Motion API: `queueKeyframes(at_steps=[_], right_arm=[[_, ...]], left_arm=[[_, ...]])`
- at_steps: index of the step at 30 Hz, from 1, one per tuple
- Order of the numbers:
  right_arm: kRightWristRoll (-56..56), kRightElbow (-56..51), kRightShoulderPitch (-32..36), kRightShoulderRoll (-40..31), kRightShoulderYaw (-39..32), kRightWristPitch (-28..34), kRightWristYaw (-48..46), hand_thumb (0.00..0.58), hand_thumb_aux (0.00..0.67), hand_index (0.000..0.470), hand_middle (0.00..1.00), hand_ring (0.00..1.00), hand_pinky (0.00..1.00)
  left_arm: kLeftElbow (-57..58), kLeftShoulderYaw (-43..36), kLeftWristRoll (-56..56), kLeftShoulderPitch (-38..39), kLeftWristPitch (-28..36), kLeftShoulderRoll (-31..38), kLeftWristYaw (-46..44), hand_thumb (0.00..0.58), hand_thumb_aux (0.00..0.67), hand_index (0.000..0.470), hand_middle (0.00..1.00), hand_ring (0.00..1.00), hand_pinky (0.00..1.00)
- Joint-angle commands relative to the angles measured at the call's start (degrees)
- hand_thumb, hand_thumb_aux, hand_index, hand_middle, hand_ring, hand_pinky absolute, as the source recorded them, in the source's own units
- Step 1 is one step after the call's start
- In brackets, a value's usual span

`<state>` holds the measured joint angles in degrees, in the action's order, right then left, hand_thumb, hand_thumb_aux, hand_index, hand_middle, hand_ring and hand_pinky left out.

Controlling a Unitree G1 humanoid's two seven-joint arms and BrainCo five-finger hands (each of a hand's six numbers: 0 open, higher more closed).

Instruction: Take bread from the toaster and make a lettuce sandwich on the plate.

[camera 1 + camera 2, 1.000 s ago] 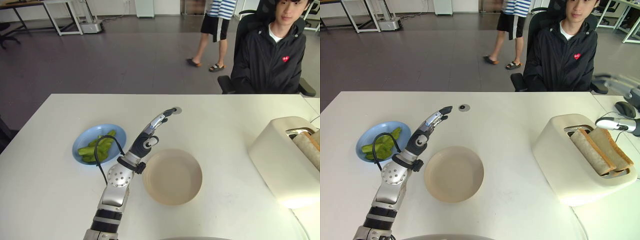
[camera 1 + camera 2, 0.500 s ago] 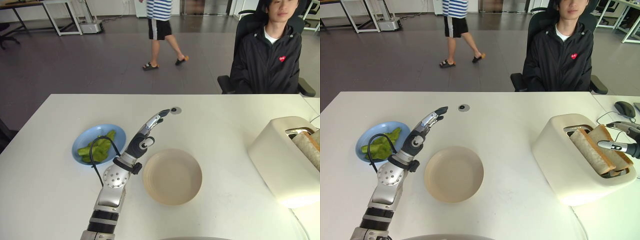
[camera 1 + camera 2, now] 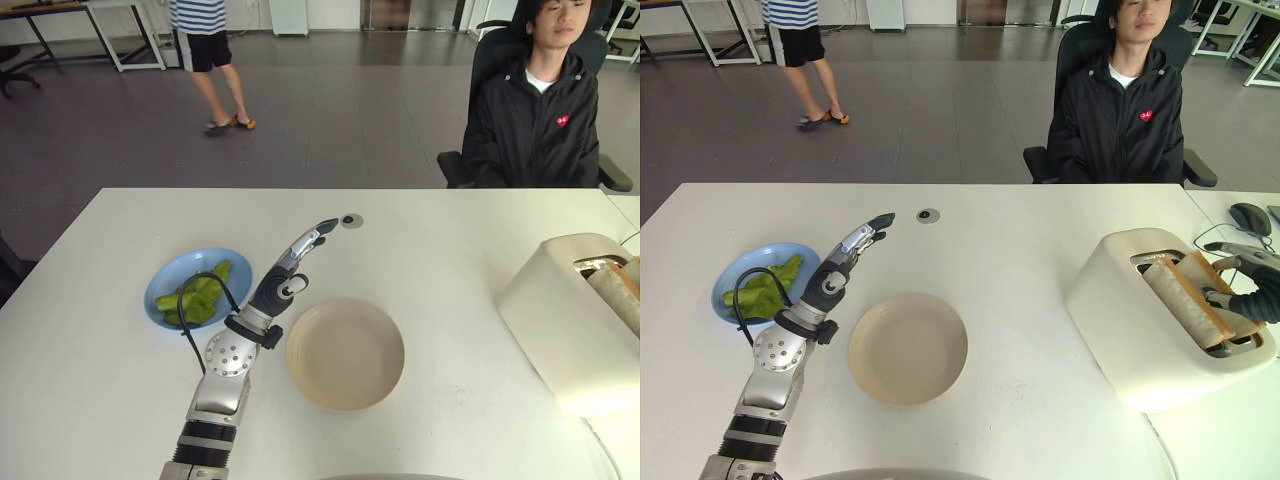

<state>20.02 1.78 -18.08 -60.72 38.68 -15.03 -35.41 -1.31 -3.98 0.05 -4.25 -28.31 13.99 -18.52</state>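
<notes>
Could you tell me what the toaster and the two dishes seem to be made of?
The toaster looks like matte plastic: rounded corners, no metallic glare. The beige plate could be plastic or ceramic; its dull surface leaves that open. The blue dish, thin-rimmed and smooth, is probably plastic.

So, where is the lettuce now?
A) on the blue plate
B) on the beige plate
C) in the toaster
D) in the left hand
A: the lettuce lies on the blue plate, to the left of the beige plate.

Left hand (image 3: 283,278) outstretched flat; right hand (image 3: 1252,297) grip unclear.
</notes>
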Motion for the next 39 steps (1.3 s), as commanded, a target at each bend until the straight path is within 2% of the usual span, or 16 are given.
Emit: queueKeyframes(at_steps=[1,6,11,16,19,23,27,30,34,39], right_arm=[[-0.7,0.2,0.4,-0.2,-0.6,0.0,0.5,0.58,0.67,0.47,0.0,0.0,0.0],[-2.1,2.1,3.9,-0.6,3.7,2.4,3.1,0.58,0.67,0.47,0.0,0.0,0.0],[-6.2,5.6,12.2,-2.5,9.4,7.4,5.7,0.58,0.67,0.47,0.0,0.0,0.0],[-12.3,9.8,17.2,-1.7,5.7,7.3,5.0,0.58,0.67,0.47,0.0,0.0,0.0],[-22.5,16.7,22.6,0.3,-2.4,8.6,3.3,0.58,0.67,0.47,0.0,0.0,0.0],[-38.0,24.9,34.1,6.2,-20.6,15.0,-0.9,0.58,0.67,0.47,0.0,0.0,0.0],[-36.8,24.8,42.4,15.3,-40.7,22.5,-4.2,0.58,0.67,0.47,0.0,0.0,0.0],[-31.7,19.2,44.6,22.8,-53.1,24.9,-5.9,0.58,0.67,0.47,0.0,0.0,0.0],[-26.9,11.5,44.4,29.6,-62.2,25.9,-7.5,0.58,0.67,0.47,0.0,0.0,0.0],[-20.8,6.0,43.8,32.7,-66.1,23.0,-7.3,0.58,0.67,0.47,0.0,0.0,0.0]], left_arm=[[-0.4,0.2,0.4,0.7,0.1,0.4,0.1,0.0,0.0,0.0,0.0,0.0,0.0],[-0.7,0.1,0.6,0.4,0.3,0.7,0.2,0.0,0.0,0.0,0.0,0.0,0.0],[-2.0,1.0,0.7,0.4,0.3,1.7,0.4,0.0,0.0,0.0,0.0,0.0,0.0],[-3.4,3.1,1.9,1.1,-0.7,4.5,0.4,0.0,0.0,0.0,0.0,0.0,0.0],[-6.5,7.5,0.7,3.7,-1.3,8.4,-0.3,0.0,0.0,0.0,0.0,0.0,0.0],[-8.3,14.0,2.3,8.5,-3.8,14.9,-1.7,0.0,0.0,0.0,0.0,0.0,0.0],[-6.3,21.2,7.1,13.5,-7.1,20.8,-1.1,0.0,0.0,0.0,0.0,0.0,0.0],[-2.7,26.4,9.6,13.6,-7.2,23.2,1.7,0.0,0.0,0.0,0.0,0.0,0.0],[4.2,26.5,9.4,11.4,-9.9,23.2,4.2,0.0,0.0,0.0,0.0,0.0,0.0],[11.3,24.8,21.3,9.9,-10.5,25.5,10.5,0.0,0.0,0.0,0.0,0.0,0.0]])
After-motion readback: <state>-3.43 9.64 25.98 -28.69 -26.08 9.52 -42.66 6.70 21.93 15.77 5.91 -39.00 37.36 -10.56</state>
